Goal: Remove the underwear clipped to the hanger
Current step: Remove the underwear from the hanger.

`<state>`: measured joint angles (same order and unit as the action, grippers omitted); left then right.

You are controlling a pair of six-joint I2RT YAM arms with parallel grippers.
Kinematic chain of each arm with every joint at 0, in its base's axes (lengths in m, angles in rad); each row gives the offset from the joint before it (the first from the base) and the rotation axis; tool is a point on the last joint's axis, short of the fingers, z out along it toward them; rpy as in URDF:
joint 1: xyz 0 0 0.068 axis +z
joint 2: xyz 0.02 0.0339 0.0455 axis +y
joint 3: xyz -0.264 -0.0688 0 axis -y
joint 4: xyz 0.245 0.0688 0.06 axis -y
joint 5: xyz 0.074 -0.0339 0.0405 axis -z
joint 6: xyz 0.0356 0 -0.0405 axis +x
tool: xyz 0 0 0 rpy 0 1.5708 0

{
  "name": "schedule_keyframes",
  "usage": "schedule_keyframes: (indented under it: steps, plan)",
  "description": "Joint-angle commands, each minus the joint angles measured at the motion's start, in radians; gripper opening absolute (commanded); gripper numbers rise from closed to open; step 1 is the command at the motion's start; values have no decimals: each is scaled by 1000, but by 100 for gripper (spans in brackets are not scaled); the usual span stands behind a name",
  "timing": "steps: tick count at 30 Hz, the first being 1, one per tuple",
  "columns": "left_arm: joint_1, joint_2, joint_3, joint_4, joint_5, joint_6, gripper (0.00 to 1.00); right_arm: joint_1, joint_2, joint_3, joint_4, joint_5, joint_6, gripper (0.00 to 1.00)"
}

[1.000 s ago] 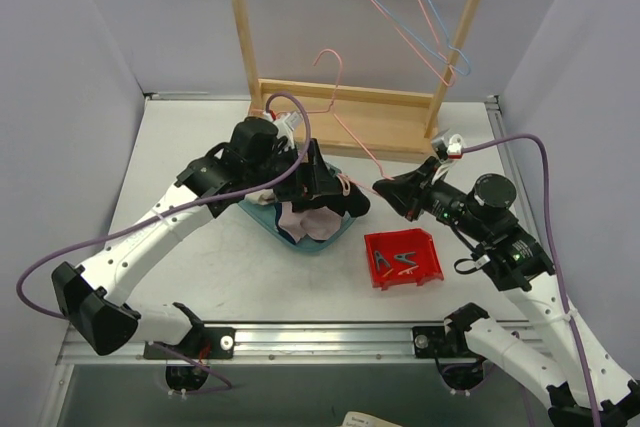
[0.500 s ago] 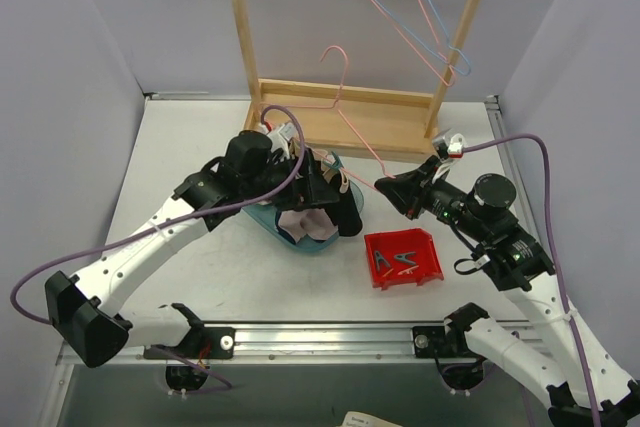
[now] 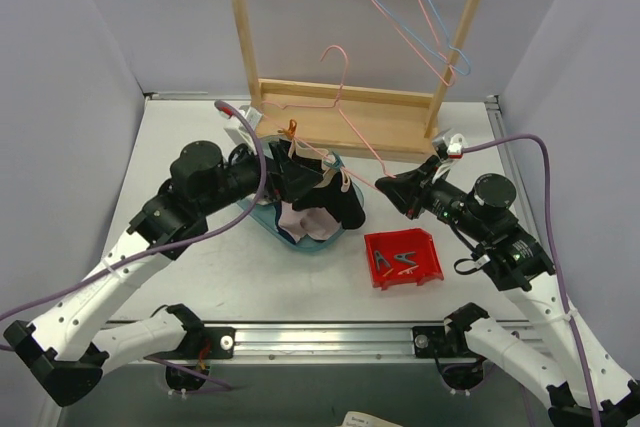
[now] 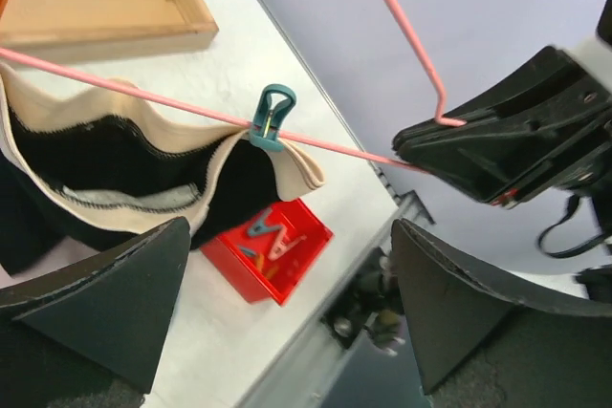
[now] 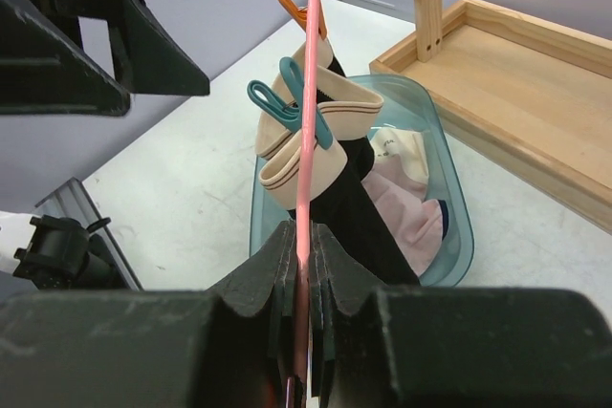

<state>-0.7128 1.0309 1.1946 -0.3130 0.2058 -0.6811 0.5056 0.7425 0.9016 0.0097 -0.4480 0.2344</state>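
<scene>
Two clothespins stand between this pair and the basin.

- Far left: left gripper [image 4: 292, 226] hovers with its jaws spread wide, nothing between them, aimed at the clipped cloth from just beside it.
- Orange clothespin [image 3: 293, 129] bites the left end of the waistband onto the wire.
- Black underwear [image 4: 115, 155], beige waistband uppermost, hangs from the pink hanger [image 5: 311, 93] over the basin [image 3: 265, 219]. Its lower part droops in among the pale pink briefs [image 5: 416, 217] that lie there.
- Teal clothespin [image 4: 271, 114] pins the right end of the waistband, near the hanger's corner.
- Right gripper [image 5: 301, 236] is clamped shut on the hanger wire and holds it aloft, tilted.
- Red bin [image 3: 428, 252], rightmost on the table, holds loose pins.

Step in hand, as judged: unclipping the black pair, neither pin off yet. Next move calls for the open jaws to close squarely on one pin's handles, the teal one being nearest, and to squeeze and lift while the other arm keeps the wire steady. A skewed bite may catch the waistband instead.
</scene>
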Motion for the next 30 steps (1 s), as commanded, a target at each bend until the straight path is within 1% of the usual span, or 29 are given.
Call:
schedule_keyframes:
  steps: [1,2,3,4,5,6,8,9,11,12,16,17,20,21,23,24,27,30]
  plan:
    - [-10,-35,-125,253,-13,161,97,7,-9,26,72,14,-14,0]
    - [-10,-41,-136,285,1,188,98,7,-8,26,73,14,-14,0]
    - [-13,-45,-141,310,7,257,100,7,-6,26,73,11,-15,0]
    - [-26,-45,-138,328,24,303,93,8,-3,26,72,9,-15,0]
    - [-34,-43,-118,319,29,354,92,7,0,26,72,8,-15,0]
    - [-42,-43,-104,271,32,464,91,7,3,25,73,8,-17,0]
    - [-76,-42,-54,214,38,567,91,7,9,26,72,2,-18,0]
    - [-88,-43,-40,154,41,669,93,7,14,26,72,-12,-23,0]
    - [-120,-51,-14,99,26,779,96,7,26,33,70,-41,-24,0]
    - [-126,-64,-12,62,24,866,97,7,40,36,65,-52,-23,0]
    - [-139,-107,-35,11,79,1041,96,10,64,49,56,-107,-20,0]
    - [-139,-118,-42,-6,84,1101,94,13,67,52,58,-141,-17,0]
    - [-140,-115,-40,-67,96,1193,94,25,77,65,53,-188,-17,0]
    - [-139,-111,-33,-121,101,1253,94,27,86,72,52,-202,-15,0]
    - [-140,-111,-18,-174,104,1298,94,39,95,76,50,-233,-14,0]
    - [-140,-112,-18,-182,101,1331,94,43,104,79,50,-266,-14,0]
    - [-149,-141,-44,-186,72,1371,94,70,126,86,45,-323,-17,0]
    - [-168,-167,-70,-178,57,1396,94,85,136,94,33,-333,-20,0]
